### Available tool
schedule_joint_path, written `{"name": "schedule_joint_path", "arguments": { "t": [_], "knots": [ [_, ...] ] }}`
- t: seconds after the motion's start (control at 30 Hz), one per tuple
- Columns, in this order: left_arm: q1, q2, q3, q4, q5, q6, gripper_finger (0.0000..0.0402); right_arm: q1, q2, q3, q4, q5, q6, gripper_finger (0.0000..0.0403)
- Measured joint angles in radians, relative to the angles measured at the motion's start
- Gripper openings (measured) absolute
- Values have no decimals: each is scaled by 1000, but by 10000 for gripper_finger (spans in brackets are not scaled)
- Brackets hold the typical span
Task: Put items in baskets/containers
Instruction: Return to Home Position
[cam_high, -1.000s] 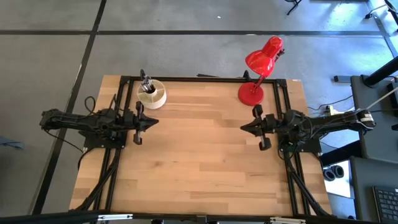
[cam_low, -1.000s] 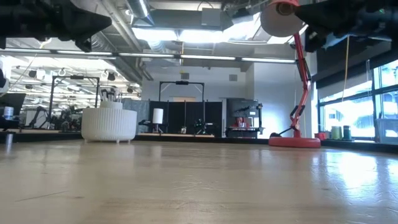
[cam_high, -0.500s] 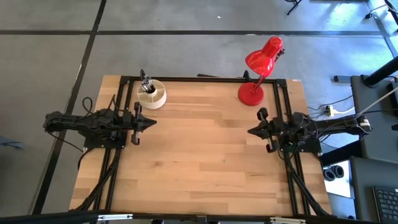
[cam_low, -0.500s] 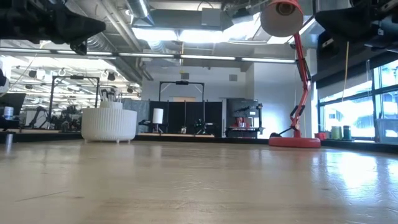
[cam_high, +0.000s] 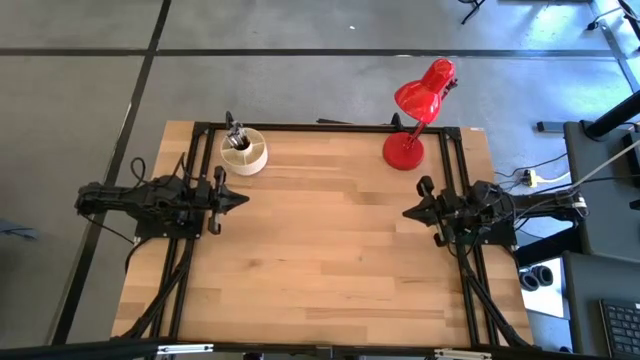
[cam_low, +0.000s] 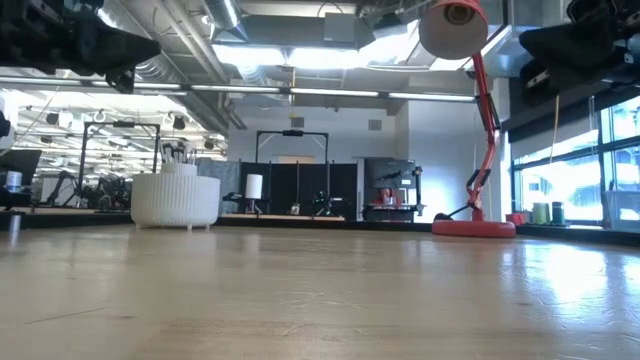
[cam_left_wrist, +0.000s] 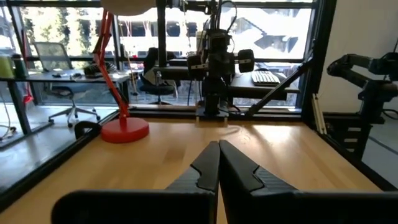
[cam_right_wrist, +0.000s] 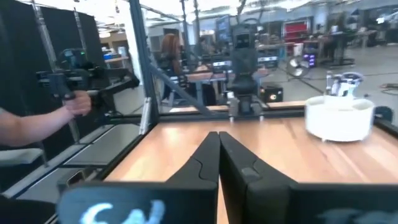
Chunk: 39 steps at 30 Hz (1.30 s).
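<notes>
The cream-white round organiser stands on its base at the table's far left, with several dark-handled makeup brushes standing upright in it. It also shows in the low view and in the right wrist view. My left gripper hovers over the left side of the table, just nearer than the organiser, shut and empty. My right gripper hovers over the right side, shut and empty. No brush lies on the table.
A red desk lamp stands on its round base at the table's far right, its head leaning beyond the far edge. Bare wood lies between the two grippers. A person's arm shows beyond the table in the right wrist view.
Both arms have drawn back outward: my left gripper toward the table's left edge, my right gripper toward the right edge and slightly nearer. Both stayed shut. The organiser, brushes and lamp have kept still.
</notes>
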Motion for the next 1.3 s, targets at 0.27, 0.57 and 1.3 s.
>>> {"name": "schedule_joint_path", "arguments": {
  "t": [0.27, 0.57, 1.3],
  "knots": [
    [0, -35, 0, -20, 60, 16, 2, 0, -15, 0, -1, 8, -12, 5],
    [0, -49, -130, 123, 63, 11, 3, 0, -12, 0, 5, 8, 7, 5],
    [1, -47, -129, 68, 71, 35, 11, -2, -46, -83, 130, 39, -126, 2]
  ]
}}
